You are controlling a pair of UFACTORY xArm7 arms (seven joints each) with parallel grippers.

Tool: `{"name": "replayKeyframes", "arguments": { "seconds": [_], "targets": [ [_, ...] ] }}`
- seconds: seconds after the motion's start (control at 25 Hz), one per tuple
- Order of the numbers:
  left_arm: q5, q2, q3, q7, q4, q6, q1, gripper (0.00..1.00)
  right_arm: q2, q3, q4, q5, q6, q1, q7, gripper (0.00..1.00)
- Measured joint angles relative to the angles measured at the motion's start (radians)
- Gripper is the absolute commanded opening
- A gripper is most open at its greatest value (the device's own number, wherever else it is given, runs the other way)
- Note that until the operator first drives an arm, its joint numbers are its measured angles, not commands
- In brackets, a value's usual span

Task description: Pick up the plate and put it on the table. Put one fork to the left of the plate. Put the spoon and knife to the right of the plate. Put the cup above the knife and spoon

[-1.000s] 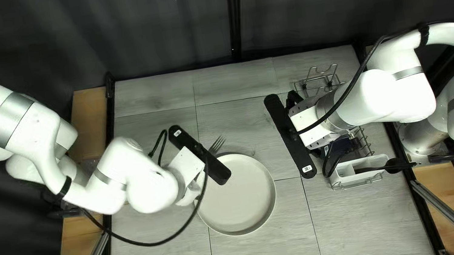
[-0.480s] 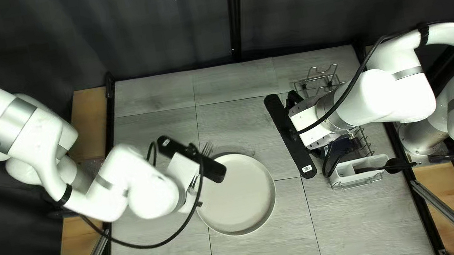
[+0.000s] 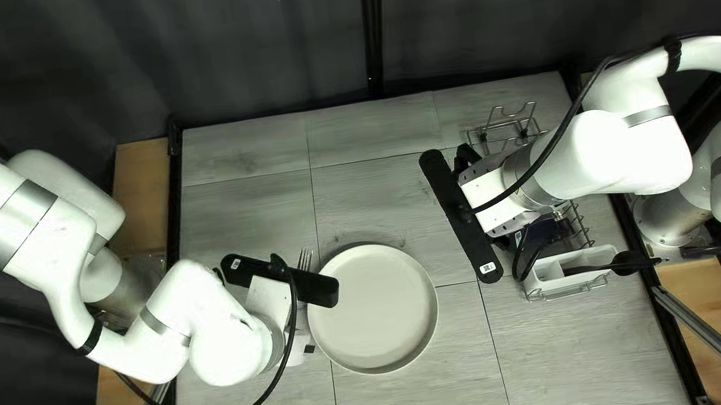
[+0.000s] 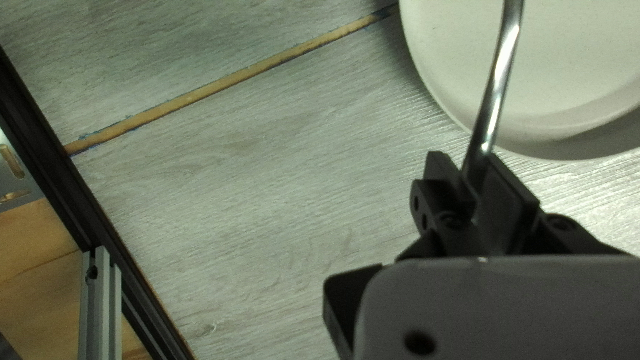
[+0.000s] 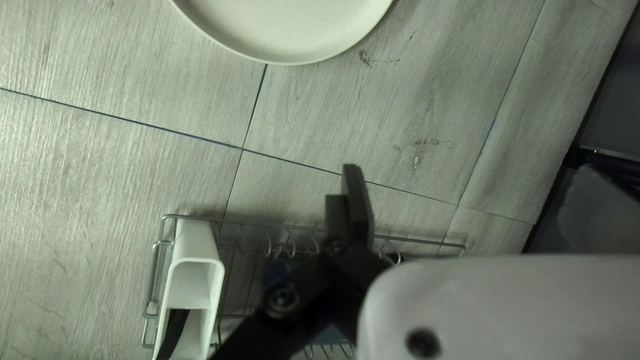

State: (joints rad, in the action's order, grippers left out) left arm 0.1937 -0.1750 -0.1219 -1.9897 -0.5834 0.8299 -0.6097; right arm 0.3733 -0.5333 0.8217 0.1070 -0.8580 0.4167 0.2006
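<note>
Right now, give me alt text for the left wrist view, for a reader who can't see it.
The left tool is shut on a metal fork, its black fingers pinching the shiny handle, which runs ahead across the rim of a pale plate. The plate sits on a grey wood-grain table.

Left arm (image 3: 26, 214): base at left edge of table (image 3: 422, 397), elbow folded low, forearm reaching inward.
Left wrist (image 3: 268, 306): low over table, angled down.
Left tool (image 4: 475, 175): fingers clamped from two sides on handle of fork (image 4: 492, 100).
Right arm (image 3: 616, 152): base at right edge, forearm near level, pointing inward.
Right tool (image 5: 357, 190): fingers spread apart, raised above table.
</note>
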Motion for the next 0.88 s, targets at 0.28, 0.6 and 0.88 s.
{"name": "replayKeyframes", "arguments": {
  "seconds": [0.28, 0.6, 0.88],
  "targets": [
    [-0.089, 0.030, -0.012, -0.028, 0.069, -0.113, -0.002, 0.00, 0.000, 0.000, 0.000, 0.000, 0.000, 0.000, 0.000, 1.00],
    [-0.169, 0.059, -0.031, 0.023, 0.169, -0.302, -0.005, 0.00, 0.000, 0.000, 0.000, 0.000, 0.000, 0.000, 0.000, 1.00],
    [-0.298, 0.097, -0.059, 0.134, 0.210, -0.395, -0.010, 0.00, 0.000, 0.000, 0.000, 0.000, 0.000, 0.000, 0.000, 1.00]
  ]
}}
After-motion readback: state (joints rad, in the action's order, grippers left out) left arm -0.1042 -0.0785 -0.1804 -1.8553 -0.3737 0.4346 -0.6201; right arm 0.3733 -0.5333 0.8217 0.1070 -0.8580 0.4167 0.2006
